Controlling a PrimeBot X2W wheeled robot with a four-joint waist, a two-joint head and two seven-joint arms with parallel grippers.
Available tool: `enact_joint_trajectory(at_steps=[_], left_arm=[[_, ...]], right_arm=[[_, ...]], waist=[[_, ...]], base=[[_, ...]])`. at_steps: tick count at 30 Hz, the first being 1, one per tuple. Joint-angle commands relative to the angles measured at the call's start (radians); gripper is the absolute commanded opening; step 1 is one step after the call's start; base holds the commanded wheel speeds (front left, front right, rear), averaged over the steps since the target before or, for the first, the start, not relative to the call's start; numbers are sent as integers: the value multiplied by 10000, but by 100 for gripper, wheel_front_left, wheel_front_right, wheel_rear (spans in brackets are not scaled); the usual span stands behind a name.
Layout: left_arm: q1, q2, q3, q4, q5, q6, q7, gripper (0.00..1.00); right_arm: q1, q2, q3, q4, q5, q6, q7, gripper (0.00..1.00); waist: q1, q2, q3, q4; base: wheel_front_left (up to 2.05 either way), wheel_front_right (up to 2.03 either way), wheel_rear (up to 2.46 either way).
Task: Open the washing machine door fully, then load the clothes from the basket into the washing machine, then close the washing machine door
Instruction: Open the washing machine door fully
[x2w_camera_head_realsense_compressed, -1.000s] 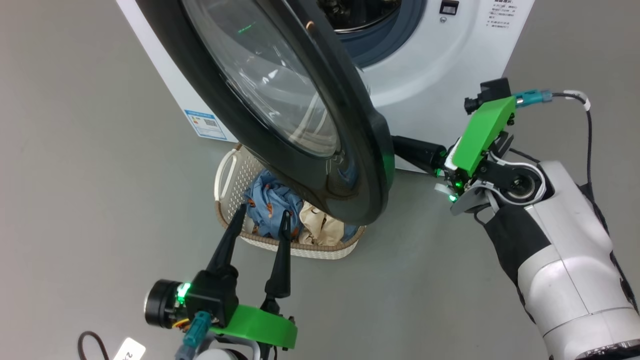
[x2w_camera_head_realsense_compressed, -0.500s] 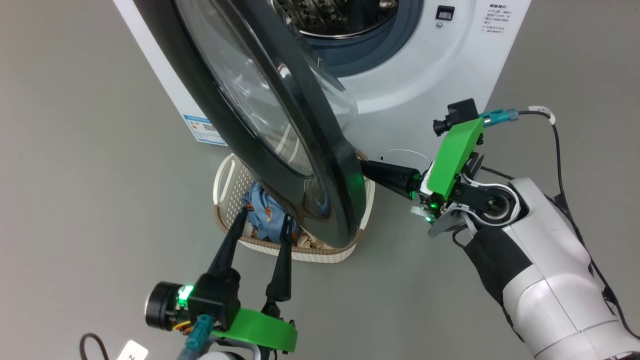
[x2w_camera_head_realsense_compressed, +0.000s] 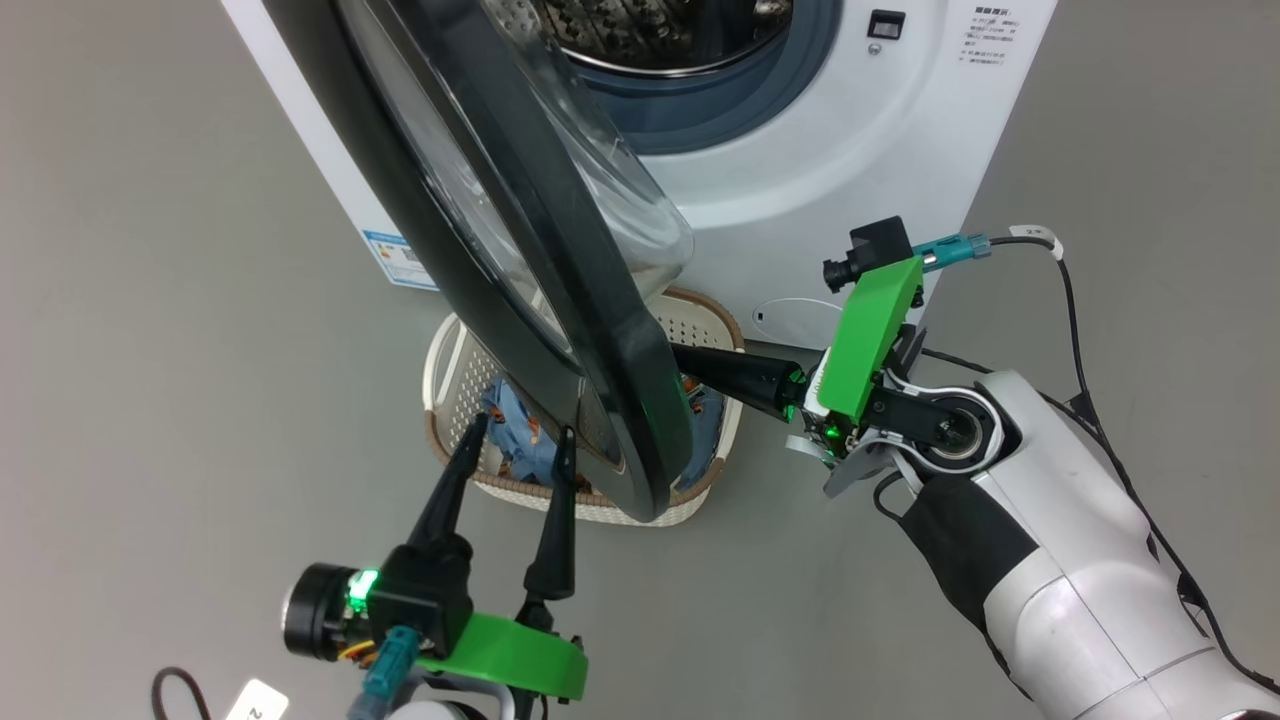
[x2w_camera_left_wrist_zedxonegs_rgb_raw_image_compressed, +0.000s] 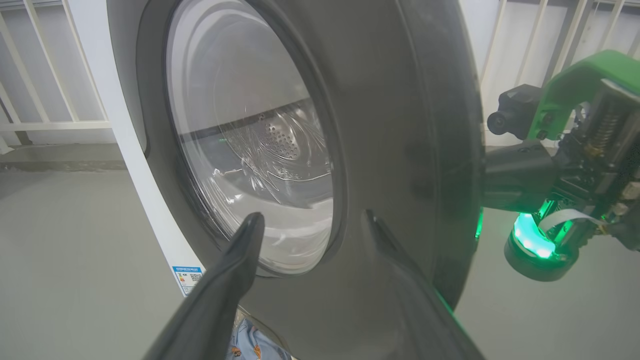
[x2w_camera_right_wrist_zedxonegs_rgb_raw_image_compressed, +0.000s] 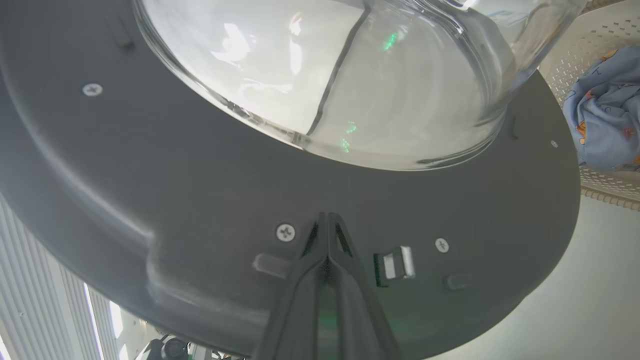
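Door: part open, swung out from washer, overhanging basket on floor | Clothes: in basket, partly hidden under door | Right gripper: fingers pressed together, empty, tips against door's inner face below glass | Left gripper: spread wide, empty, close before door's outer face, over basket's near rim | Room: open grey floor left and right of washer.

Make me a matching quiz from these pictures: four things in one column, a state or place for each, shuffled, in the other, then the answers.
Things
1. left end effector
2. right end effector
3. clothes
4. washing machine door

States or places
A. standing open, swung out from the machine
B. shut, tips at the door's inner side
C. lying in the basket
D. open, fingers apart before the door's outer face

Pairs: 1-D, 2-B, 3-C, 4-A
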Motion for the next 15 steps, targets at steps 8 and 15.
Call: enact_joint_trajectory(at_steps=[8, 15], left_arm=[[156, 110, 708, -158, 165, -35, -65, 100], [310, 110, 1059, -169, 258, -118, -65, 100]], right_arm=[[623, -430, 586, -1268, -1492, 19, -1002, 0], [2132, -1694, 862, -3742, -3885, 19, -2662, 0]], waist=[[0, -1, -374, -327], [0, -1, -673, -859]], base=[[0, 0, 0], [0, 0, 0]])
